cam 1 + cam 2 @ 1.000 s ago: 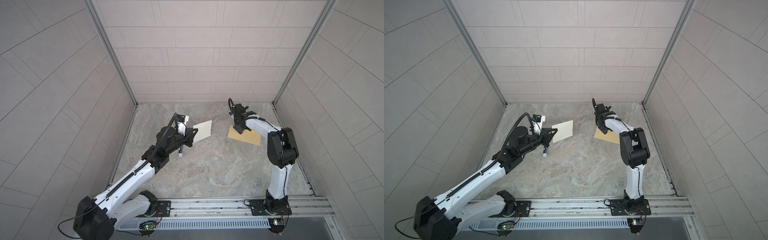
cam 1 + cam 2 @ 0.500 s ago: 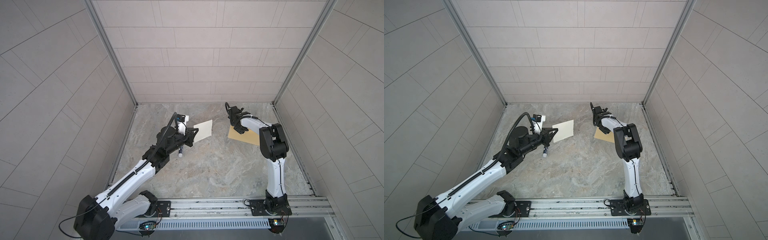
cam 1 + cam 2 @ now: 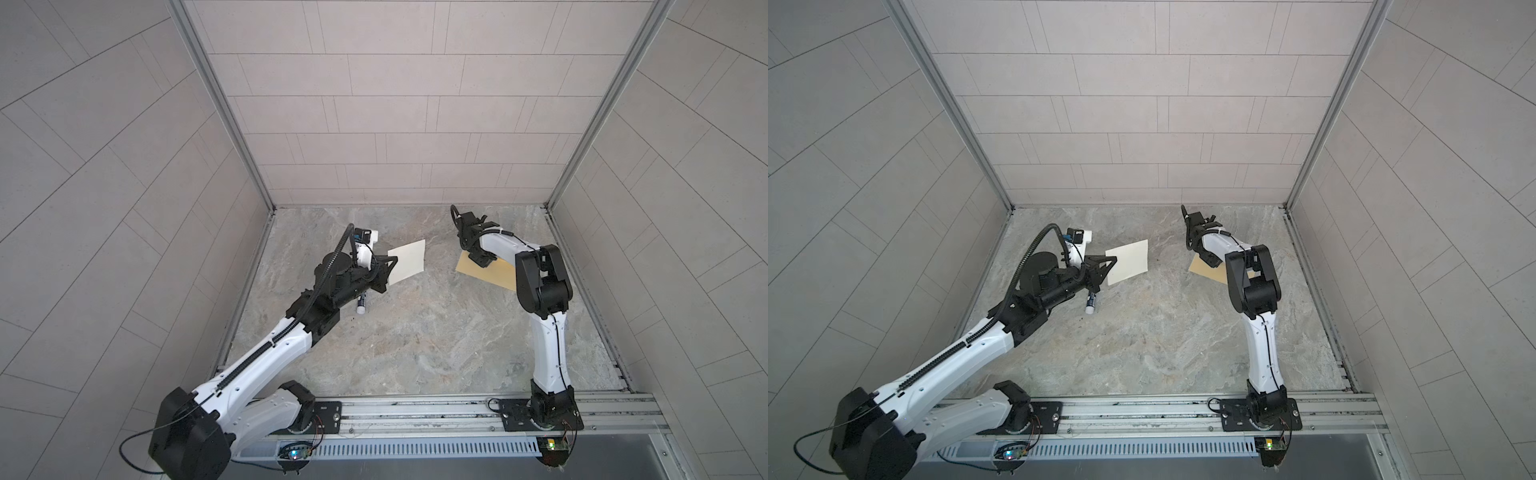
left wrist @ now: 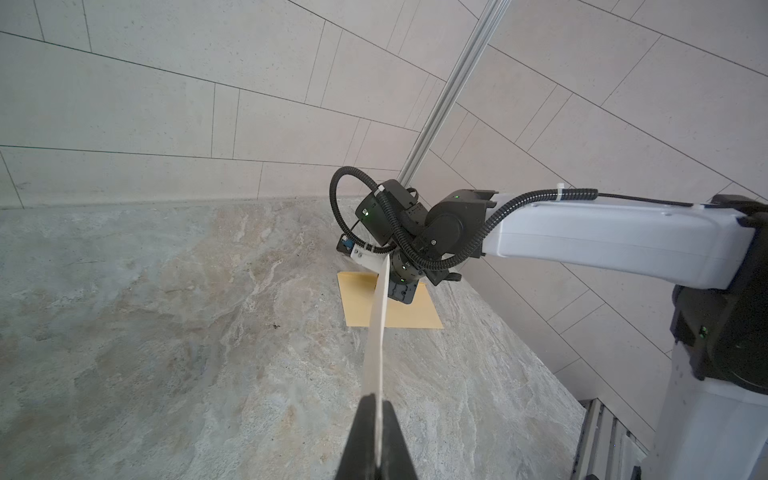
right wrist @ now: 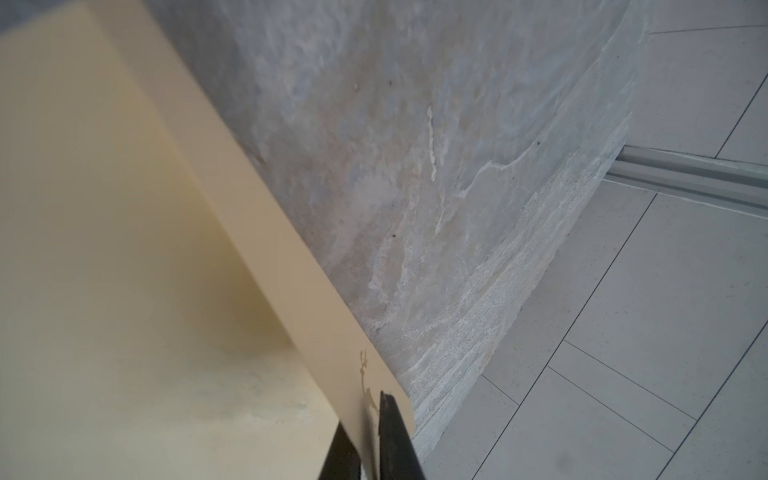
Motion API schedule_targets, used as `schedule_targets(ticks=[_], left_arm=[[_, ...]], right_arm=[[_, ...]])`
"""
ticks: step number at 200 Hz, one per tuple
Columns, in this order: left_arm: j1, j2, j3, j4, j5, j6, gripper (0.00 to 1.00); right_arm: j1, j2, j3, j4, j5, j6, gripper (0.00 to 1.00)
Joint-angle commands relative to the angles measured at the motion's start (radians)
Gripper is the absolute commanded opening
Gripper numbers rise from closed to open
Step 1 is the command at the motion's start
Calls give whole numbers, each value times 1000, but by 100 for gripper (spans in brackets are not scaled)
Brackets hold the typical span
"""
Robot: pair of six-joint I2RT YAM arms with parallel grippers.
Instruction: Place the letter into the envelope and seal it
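Observation:
My left gripper (image 3: pixel 390 266) (image 3: pixel 1112 264) is shut on one edge of the letter (image 3: pixel 409 262) (image 3: pixel 1129 262), a pale sheet held up off the table at the back left. In the left wrist view the letter (image 4: pixel 377 332) shows edge-on between the shut fingertips (image 4: pixel 365 409). The yellow-tan envelope (image 3: pixel 496 273) (image 3: pixel 1200 269) lies at the back right. My right gripper (image 3: pixel 482 262) (image 5: pixel 376 401) reaches down onto it and is shut on the raised flap (image 5: pixel 270 249), near the flap's end. The envelope body (image 5: pixel 104 249) lies below.
A small white tube with a dark cap (image 3: pixel 361 305) (image 3: pixel 1090 303) lies on the stone table under my left wrist. The tiled back wall and the right wall stand close behind the envelope. A metal rail (image 3: pixel 415 411) runs along the front.
My right gripper has shut on the envelope's flap, and the right arm's elbow has swung in above the envelope. The left arm and the letter have stayed still.

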Motion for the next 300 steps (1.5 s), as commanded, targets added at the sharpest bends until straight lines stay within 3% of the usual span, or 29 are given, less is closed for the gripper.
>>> schedule_targets(ticks=[1, 57, 101, 168, 230, 300], left_arm=[[6, -3, -7, 39, 15, -10, 0], [6, -16, -10, 40, 15, -13, 0], [6, -35, -16, 39, 16, -17, 0], [6, -41, -18, 40, 18, -17, 0], [6, -19, -16, 59, 24, -34, 0], [6, -9, -14, 63, 24, -44, 0]], right_arm=[[-5, -2, 56, -88, -37, 62, 0], [-11, -150, 127, -235, -354, 306, 0], [-41, -219, 128, -312, -691, 478, 0], [-43, -312, -81, -144, -1143, 636, 0], [-43, -283, -161, -85, -1206, 616, 0], [-43, -160, -80, -167, -1185, 504, 0]])
